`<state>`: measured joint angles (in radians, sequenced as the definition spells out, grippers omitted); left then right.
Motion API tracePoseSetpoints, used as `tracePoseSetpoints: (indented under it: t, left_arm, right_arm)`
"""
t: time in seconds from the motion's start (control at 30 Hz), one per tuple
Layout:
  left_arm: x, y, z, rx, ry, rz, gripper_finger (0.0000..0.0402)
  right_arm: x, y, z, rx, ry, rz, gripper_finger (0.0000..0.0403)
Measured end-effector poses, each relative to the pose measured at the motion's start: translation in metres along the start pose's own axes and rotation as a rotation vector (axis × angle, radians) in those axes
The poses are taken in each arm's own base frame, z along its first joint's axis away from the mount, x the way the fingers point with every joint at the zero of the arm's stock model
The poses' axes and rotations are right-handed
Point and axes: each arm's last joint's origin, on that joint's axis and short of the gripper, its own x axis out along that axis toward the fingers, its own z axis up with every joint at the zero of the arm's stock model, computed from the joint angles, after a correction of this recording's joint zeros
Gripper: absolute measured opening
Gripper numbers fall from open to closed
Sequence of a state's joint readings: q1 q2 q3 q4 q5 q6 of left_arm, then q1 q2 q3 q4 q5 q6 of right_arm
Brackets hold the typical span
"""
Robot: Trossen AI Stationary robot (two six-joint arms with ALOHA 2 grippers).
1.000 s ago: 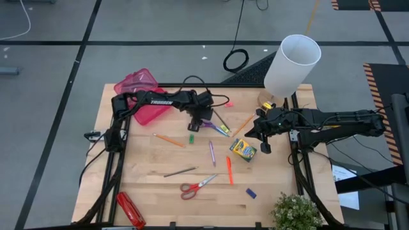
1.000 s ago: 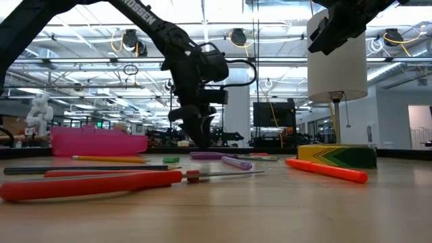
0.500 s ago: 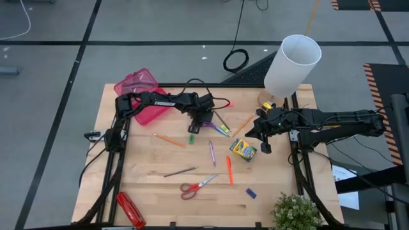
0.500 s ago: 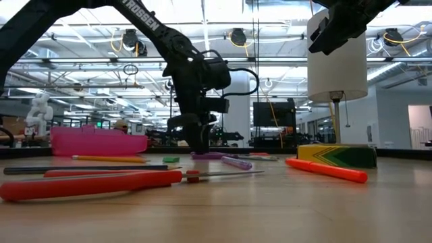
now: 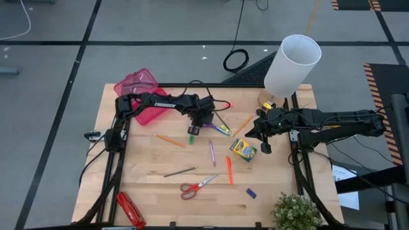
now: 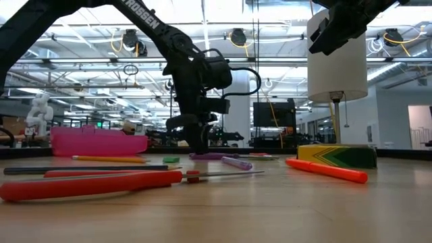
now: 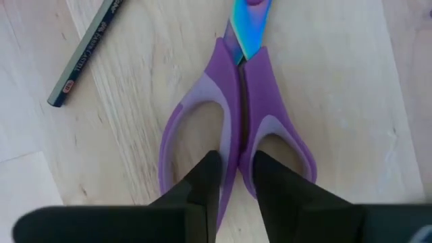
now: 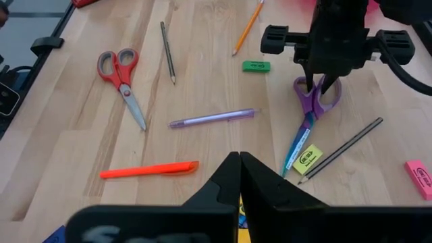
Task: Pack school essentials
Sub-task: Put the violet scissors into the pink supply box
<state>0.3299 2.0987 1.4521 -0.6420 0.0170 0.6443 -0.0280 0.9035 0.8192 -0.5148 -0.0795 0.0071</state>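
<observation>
The purple scissors (image 7: 236, 101) lie flat on the table at the far middle, blades closed. My left gripper (image 5: 202, 123) stands over their handles, pointing down and shut on them. My right gripper (image 5: 263, 137) hangs shut and holds nothing, above the table near the right edge, beside the green-yellow crayon box (image 5: 243, 151). Lying loose on the wood are the red scissors (image 5: 197, 186), a purple pen (image 5: 211, 153), an orange marker (image 5: 228, 170), pencils (image 5: 168, 140), and a green eraser (image 5: 190, 137). My left gripper comes from above, pointing down, with one fingertip (image 7: 206, 169) set inside each handle loop. The two inner bars of the handles (image 7: 237, 145) are pinched between the fingers. The scissors (image 8: 312, 108) lie flat on the table.
A pink case (image 5: 142, 96) stands open at the far left corner. A white lampshade (image 5: 293, 64) rises at the far right, a plant (image 5: 297, 214) at the near right corner. A long red stapler-like thing (image 5: 130, 209) lies at the near left edge.
My left gripper has gone down a little onto the purple scissors' handles. The scissors have stayed in place on the table.
</observation>
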Motion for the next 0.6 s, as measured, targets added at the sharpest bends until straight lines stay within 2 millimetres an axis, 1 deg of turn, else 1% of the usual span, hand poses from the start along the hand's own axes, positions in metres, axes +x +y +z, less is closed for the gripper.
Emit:
tracePoseSetpoints:
  t: [0.23,0.4,0.6]
  left_arm:
    - [-0.005,-0.009,0.006,0.011,0.034,0.045,0.0087]
    - [-0.007,-0.016,0.006,0.009,0.072,0.043,0.0087]
    - [-0.018,-0.022,0.003,-0.036,0.137,0.053,0.0088]
  right_arm:
    - [0.000,0.000,0.000,0.000,0.003,0.000,0.0000]
    - [0.000,0.000,-0.001,0.000,0.005,0.000,0.0000]
    - [0.000,0.000,-0.001,0.001,0.007,0.000,0.0000]
